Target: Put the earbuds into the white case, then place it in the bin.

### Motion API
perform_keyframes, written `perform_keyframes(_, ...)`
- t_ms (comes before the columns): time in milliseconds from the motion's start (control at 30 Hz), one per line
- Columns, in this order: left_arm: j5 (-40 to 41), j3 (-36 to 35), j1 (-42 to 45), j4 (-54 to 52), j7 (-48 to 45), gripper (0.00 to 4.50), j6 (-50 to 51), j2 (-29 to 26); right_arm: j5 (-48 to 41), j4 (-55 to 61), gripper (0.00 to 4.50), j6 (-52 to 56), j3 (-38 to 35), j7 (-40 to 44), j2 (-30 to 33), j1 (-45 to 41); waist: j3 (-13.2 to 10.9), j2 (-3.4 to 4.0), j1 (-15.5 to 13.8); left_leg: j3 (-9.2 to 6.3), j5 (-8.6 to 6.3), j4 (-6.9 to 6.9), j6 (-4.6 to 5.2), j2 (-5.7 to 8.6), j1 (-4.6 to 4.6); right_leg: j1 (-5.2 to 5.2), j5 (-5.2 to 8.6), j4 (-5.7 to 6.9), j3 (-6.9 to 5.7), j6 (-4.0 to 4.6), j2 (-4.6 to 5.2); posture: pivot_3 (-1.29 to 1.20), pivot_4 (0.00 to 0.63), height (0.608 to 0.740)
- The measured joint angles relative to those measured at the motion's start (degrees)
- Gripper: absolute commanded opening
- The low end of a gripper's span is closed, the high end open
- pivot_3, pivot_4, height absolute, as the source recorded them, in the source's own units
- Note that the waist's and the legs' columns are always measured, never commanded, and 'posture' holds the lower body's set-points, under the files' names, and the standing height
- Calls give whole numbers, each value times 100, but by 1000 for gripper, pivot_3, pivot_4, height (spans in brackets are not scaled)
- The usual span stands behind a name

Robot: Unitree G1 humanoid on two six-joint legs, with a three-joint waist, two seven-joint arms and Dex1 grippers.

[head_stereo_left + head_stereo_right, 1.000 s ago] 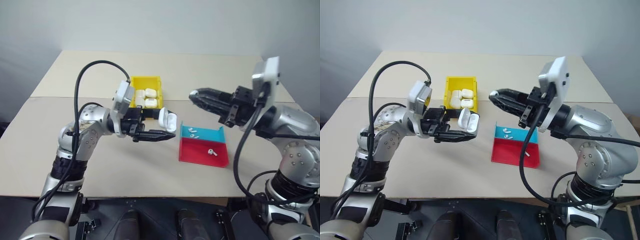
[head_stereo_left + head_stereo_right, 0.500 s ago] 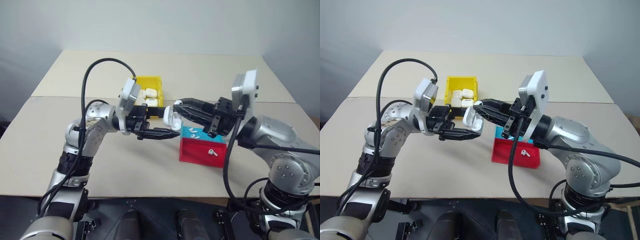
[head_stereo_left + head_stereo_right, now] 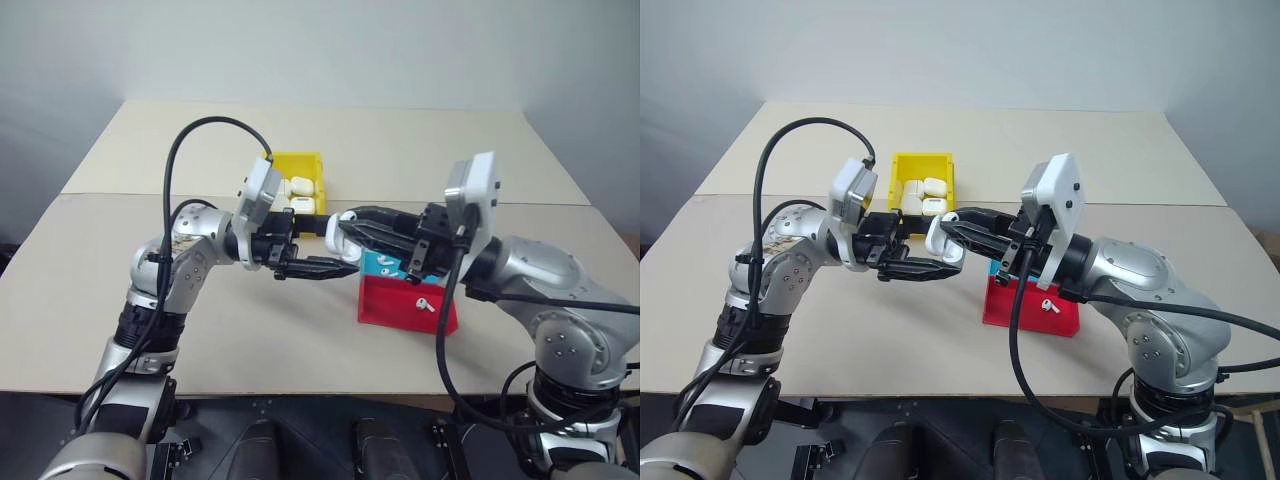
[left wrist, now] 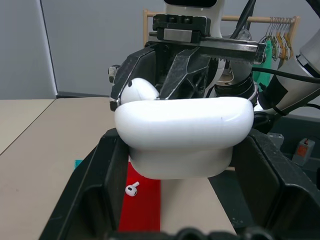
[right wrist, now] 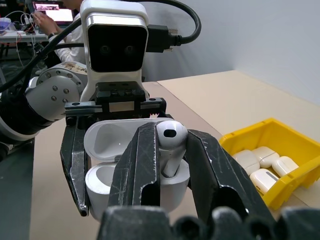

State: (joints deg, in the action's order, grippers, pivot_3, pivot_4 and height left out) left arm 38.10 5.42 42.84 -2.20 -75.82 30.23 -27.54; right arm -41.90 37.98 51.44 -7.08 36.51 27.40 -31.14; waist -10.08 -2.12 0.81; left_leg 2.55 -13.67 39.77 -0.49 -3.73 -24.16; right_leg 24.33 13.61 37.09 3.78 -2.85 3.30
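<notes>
My left gripper [image 3: 325, 250] is shut on the white case [image 3: 341, 241], holding it in the air with the lid flipped open, between the bin and the trays. My right gripper [image 3: 346, 222] reaches in from the right, shut on an earbud [image 5: 170, 145]. In the right wrist view the earbud's stem points down into the open case [image 5: 102, 165], at one of its wells. Another earbud [image 3: 424, 303] lies on the red tray. The yellow bin [image 3: 297, 158] stands behind the left gripper and holds several white cases [image 3: 300, 187].
A flat red tray [image 3: 400, 308] lies on the table under my right gripper, with a blue tray [image 3: 374, 263] joined at its far side. The beige table [image 3: 420, 140] extends behind the bin. A person sits at a laptop in the right wrist view.
My right gripper has swung left and down with the earbud, from well right of the case to its open mouth. The left gripper has kept the case nearly still.
</notes>
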Motion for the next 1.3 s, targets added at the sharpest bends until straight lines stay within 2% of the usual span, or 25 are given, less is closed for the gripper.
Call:
perform_keyframes(67,-4,0,0,0,2,2796,0,0,-3,-4,632,-63,29,-20,43,16,0,0,0,0,0,0,0,0,0,0,0,-1,0,0,0,0,150,740)
perform_keyframes(367,-83,6,-7,75,-20,2796,-21,-11,-218,-29,3677,-184,20,206,500,130,0,0,-5,0,0,0,0,0,0,-1,0,-1,0,0,0,0,150,740)
perform_keyframes(600,-94,1,-5,78,-17,2796,-141,21,-454,-178,3677,-235,-8,262,618,114,0,0,-3,0,0,1,0,0,0,-1,0,-1,0,0,0,0,150,740)
perform_keyframes(767,-92,-70,-5,79,-45,2796,-164,-29,-221,-953,3677,-321,-122,549,1433,-416,-2,2,-4,4,0,-1,0,1,0,2,0,-3,1,0,2,0,150,740)
perform_keyframes(867,-91,-169,-23,75,-63,2796,-177,-120,892,-1838,3677,-833,729,1210,2410,-1246,-2,3,11,8,0,-6,0,-1,3,3,2,-7,2,2,0,0,150,740)
perform_keyframes(933,-90,-212,-52,54,-54,2796,-188,-133,1798,-2524,3677,-1356,1593,1732,2702,-1691,-2,3,33,11,0,-8,1,-2,5,3,2,-7,3,3,-1,0,150,740)
perform_keyframes(1067,-90,-268,-164,-7,2,2796,-201,-182,3277,-4122,3677,-2515,3089,2660,2435,-2407,-3,3,71,16,0,-7,0,-1,0,11,2,-5,8,3,-1,0,150,740)
perform_keyframes(1233,-89,-375,-293,-133,98,2796,-216,-252,4277,-6153,3677,-4027,3874,3613,1661,-3321,-7,6,92,18,0,-7,0,-2,-12,21,1,-6,9,2,0,0,150,740)
perform_keyframes(1300,-84,-435,-351,-210,128,2796,-217,-288,4604,-7052,3309,-4662,4030,3875,1321,-3675,-7,7,92,17,0,-8,0,-2,-11,21,1,-6,6,2,1,0,150,740)
